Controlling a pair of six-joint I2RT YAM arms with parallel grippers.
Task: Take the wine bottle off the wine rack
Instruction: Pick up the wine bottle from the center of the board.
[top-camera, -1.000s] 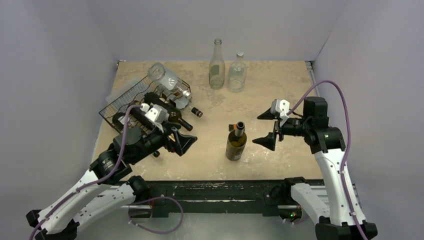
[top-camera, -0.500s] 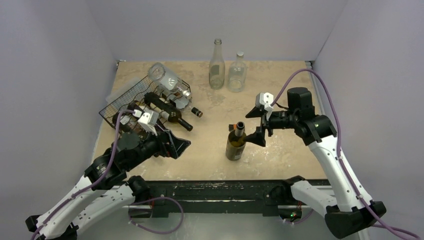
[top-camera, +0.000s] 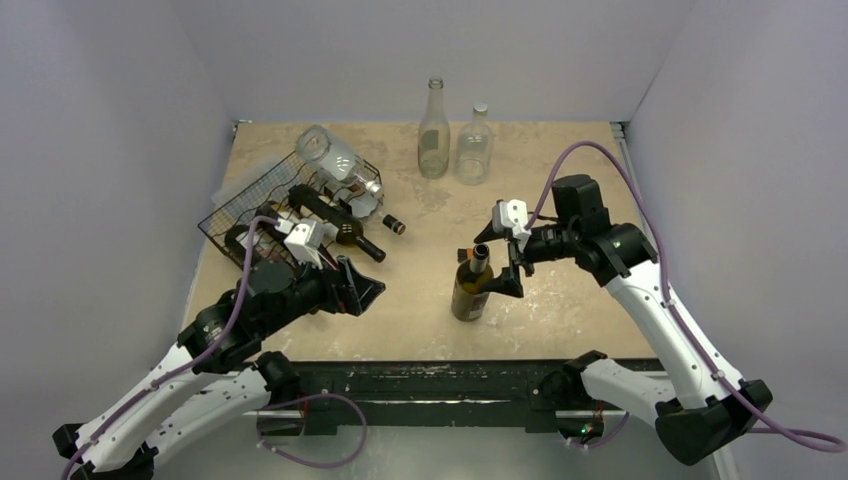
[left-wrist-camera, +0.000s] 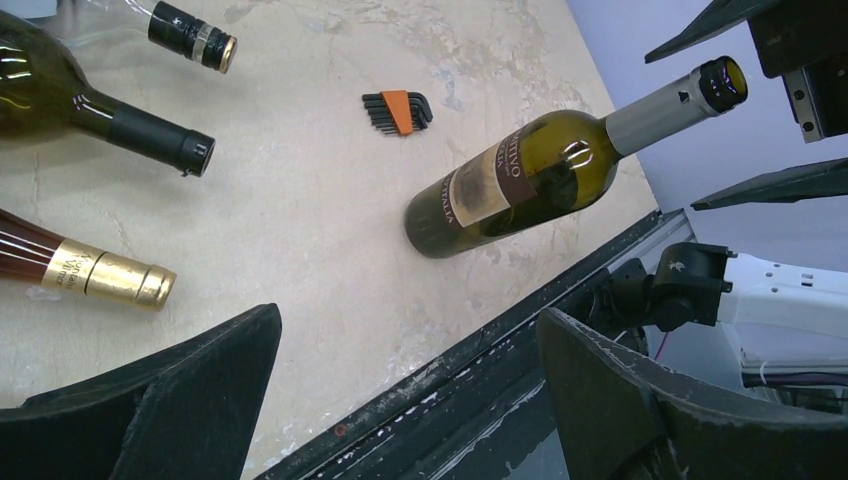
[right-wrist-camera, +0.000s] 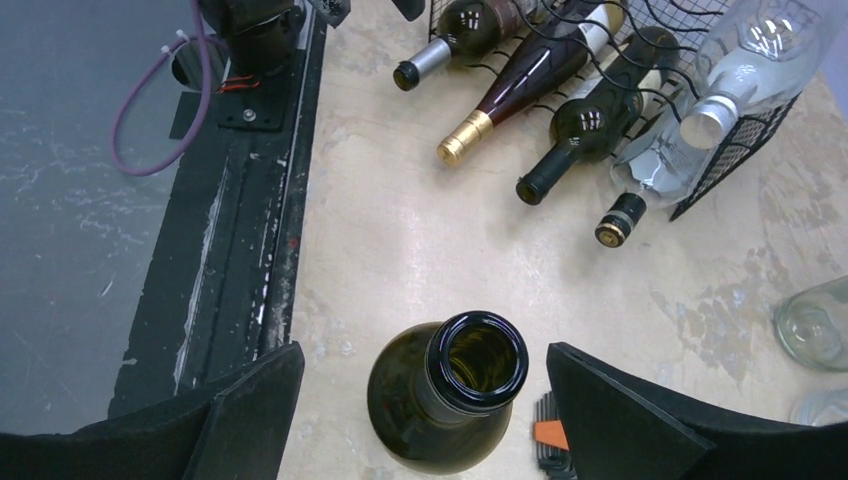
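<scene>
Right fingers (right-wrist-camera: 250, 400) stand spread either side of the neck of the upright wine bottle (top-camera: 470, 296), not touching it. It sits at 5 o'clock from desk (top-camera: 560, 160) centre, off the wine rack (top-camera: 245, 200) at 9 o'clock. An off-centre squeeze could topple it. Left fingers (left-wrist-camera: 170, 400) gape empty.

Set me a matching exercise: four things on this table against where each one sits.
1 open green bottle
2 gold-foiled bottle
3 hex key set
4 tall clear bottle

A lying in the wine rack
B standing by the back wall
C standing in the middle of the tabletop
D lying flat on the tabletop

Pairs: 1-C, 2-A, 3-D, 4-B
</scene>
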